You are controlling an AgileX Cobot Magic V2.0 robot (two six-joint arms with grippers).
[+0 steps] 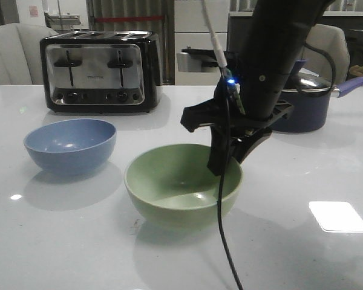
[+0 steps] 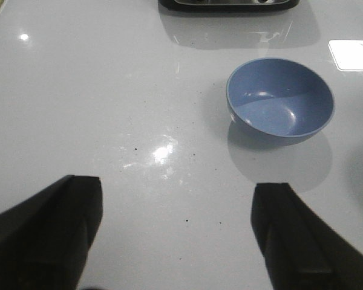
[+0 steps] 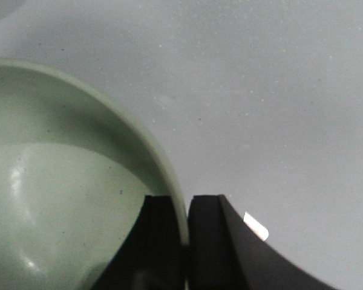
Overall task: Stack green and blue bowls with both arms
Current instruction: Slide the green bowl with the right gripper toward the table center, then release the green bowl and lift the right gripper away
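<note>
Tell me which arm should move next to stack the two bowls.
Right. Its gripper is shut on the pale green round bowl's rim; the left gripper hangs open, apart from the dusty blue round bowl.

The white table (image 1: pixel 60 241) is glossy and smooth, throwing back bright lamp glare and soft reflections of everything on it. On it, the blue bowl (image 1: pixel 70 145) and the green bowl (image 1: pixel 181 184) beside it look like smooth matt plastic with only a faint sheen inside. Behind the blue bowl, the toaster (image 1: pixel 100 72) shows polished mirror-like metal panels framed in shiny black. The right gripper (image 3: pixel 187 241) at the green bowl's rim has dull black fingers (image 3: pixel 160 241).
</note>
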